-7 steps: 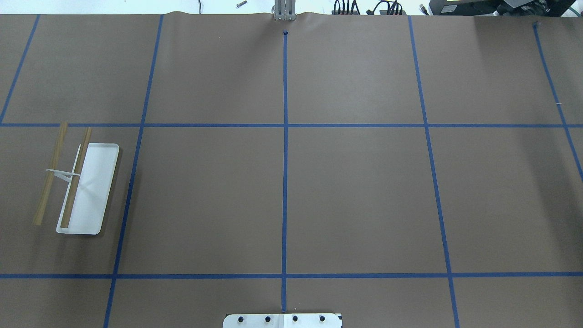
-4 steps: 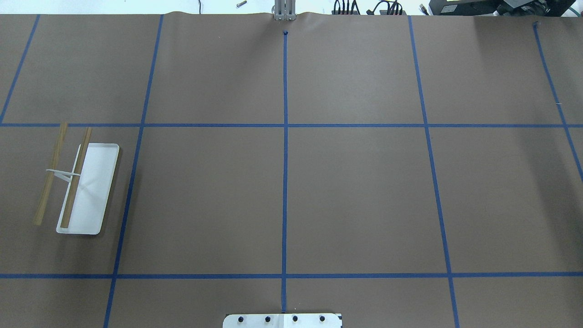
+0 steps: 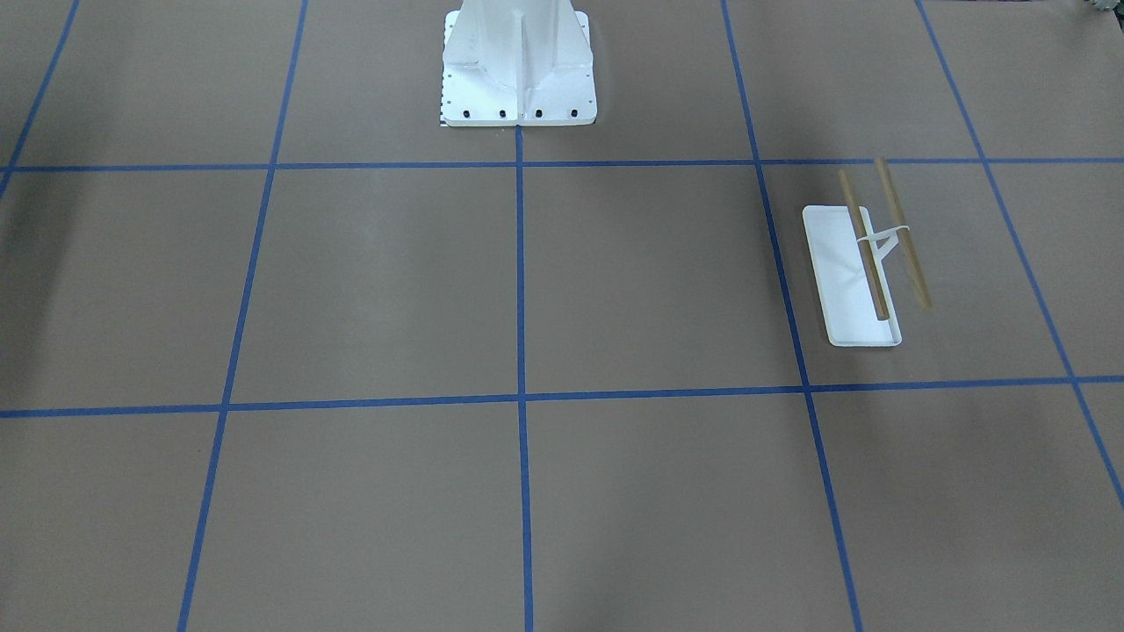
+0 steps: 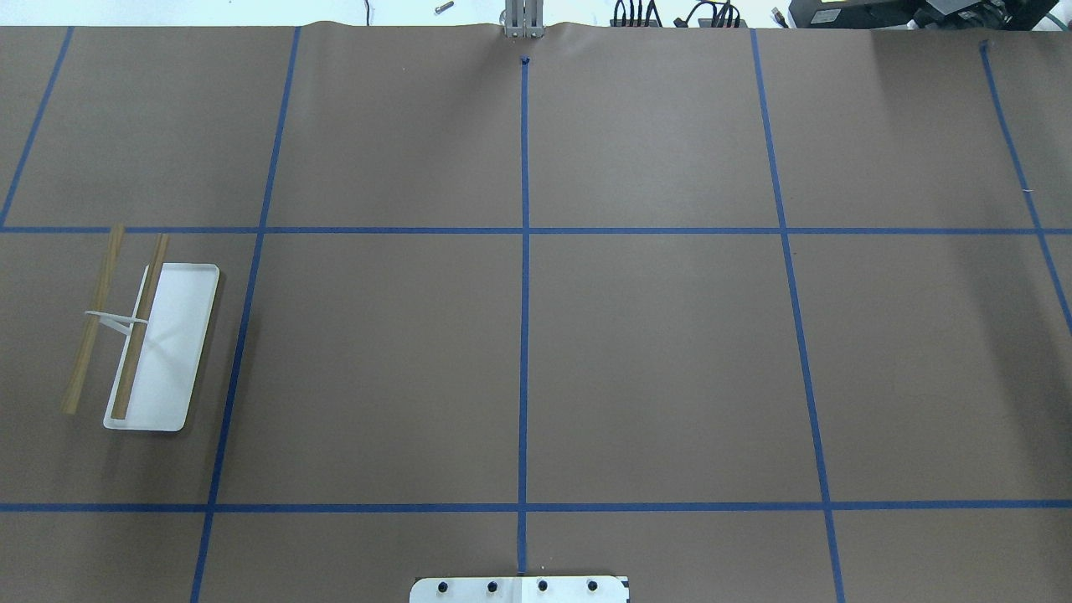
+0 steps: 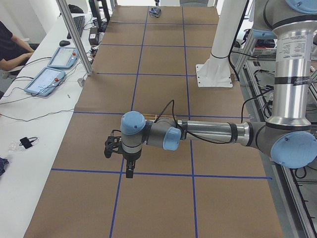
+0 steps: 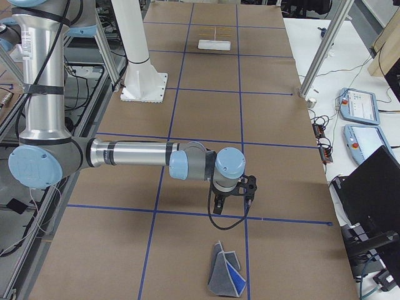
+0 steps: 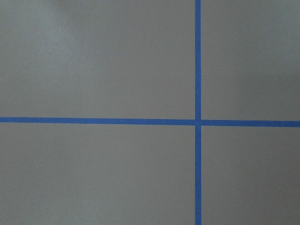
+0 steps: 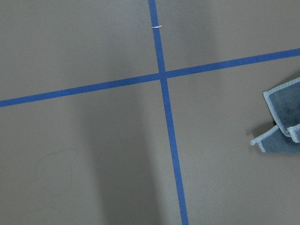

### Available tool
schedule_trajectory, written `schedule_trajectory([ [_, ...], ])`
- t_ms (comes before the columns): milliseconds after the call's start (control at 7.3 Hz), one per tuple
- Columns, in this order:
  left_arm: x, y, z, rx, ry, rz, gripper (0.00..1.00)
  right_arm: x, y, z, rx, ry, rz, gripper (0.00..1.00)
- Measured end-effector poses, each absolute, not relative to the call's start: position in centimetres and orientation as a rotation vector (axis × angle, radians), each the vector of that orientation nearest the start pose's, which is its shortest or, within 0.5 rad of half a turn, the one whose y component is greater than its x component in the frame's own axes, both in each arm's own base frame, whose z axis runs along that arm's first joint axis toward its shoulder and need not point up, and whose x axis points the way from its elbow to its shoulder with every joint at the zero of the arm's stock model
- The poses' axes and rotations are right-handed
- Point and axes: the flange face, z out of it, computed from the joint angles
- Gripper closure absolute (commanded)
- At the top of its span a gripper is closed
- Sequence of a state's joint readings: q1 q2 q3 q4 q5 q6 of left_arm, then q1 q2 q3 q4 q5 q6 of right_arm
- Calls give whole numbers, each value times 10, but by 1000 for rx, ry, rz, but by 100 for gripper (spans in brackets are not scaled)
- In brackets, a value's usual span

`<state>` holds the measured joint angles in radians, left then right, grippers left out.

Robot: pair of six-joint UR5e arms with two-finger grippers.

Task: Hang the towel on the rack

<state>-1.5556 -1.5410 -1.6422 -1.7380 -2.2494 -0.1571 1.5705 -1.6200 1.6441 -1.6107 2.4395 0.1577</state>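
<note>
The towel (image 6: 225, 278) lies crumpled on the table's end on the robot's right, grey with a blue face showing. Its pale-edged corner shows at the right edge of the right wrist view (image 8: 281, 122), and it is a small blue spot far off in the exterior left view (image 5: 155, 12). The rack (image 4: 142, 343) stands near the table's left end, with a white tray base and two tan rods (image 3: 865, 263), small in the exterior right view (image 6: 214, 39). The left gripper (image 5: 128, 166) hovers near the rack. The right gripper (image 6: 232, 201) hovers short of the towel. I cannot tell whether either is open or shut.
The white bolted pedestal (image 3: 518, 70) stands at the robot's side of the table (image 4: 519, 589). Blue tape lines grid the brown table cover. A side bench with tablets (image 5: 49, 79) and cables runs along the far edge, with a seated person (image 5: 10, 49).
</note>
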Motion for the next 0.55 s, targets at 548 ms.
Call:
schedule_trajectory([
  [548, -60, -501, 618, 176, 693, -43, 2, 61, -470, 645, -79, -845, 157, 0],
])
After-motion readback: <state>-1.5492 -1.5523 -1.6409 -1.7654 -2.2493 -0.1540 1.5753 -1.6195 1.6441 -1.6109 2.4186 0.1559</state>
